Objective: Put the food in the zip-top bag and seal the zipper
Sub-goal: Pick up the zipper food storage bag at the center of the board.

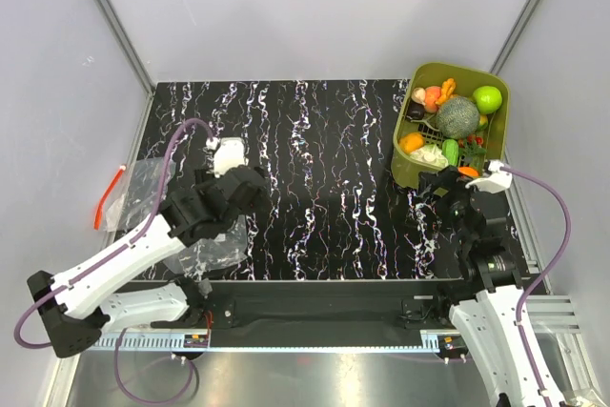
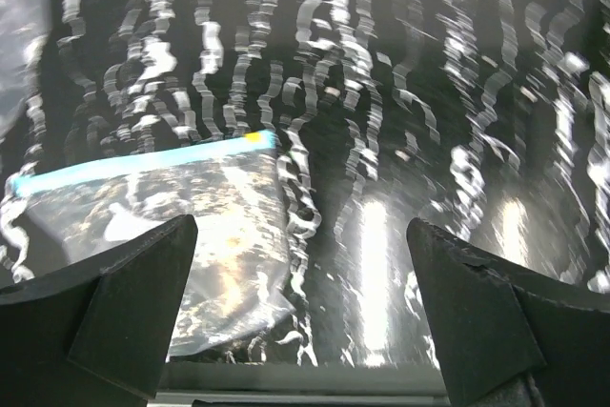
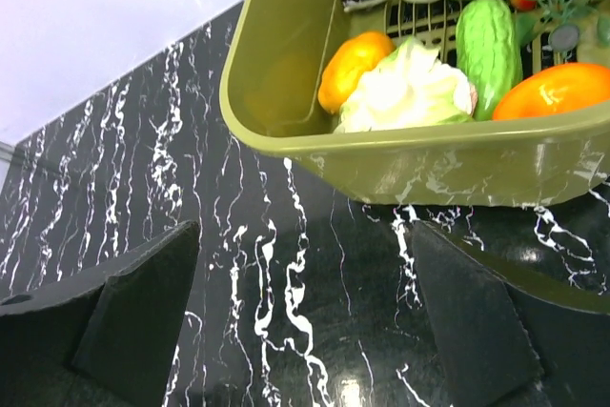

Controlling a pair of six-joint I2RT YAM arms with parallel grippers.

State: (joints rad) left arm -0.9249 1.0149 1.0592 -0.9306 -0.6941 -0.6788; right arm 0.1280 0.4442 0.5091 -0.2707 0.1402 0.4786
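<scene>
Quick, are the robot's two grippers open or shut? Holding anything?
Left gripper: open, holding nothing.
Right gripper: open, holding nothing, just in front of the green tub.

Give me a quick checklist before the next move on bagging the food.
1. Right gripper open, empty, beside the tub: ok.
2. Left gripper open, empty: ok.
3. Food sitting in the tub: ok.
4. Left gripper lined up on the zip-top bag: not ok; its camera shows the teal-strip bag.
5. Zipper open for loading: cannot tell.
</scene>
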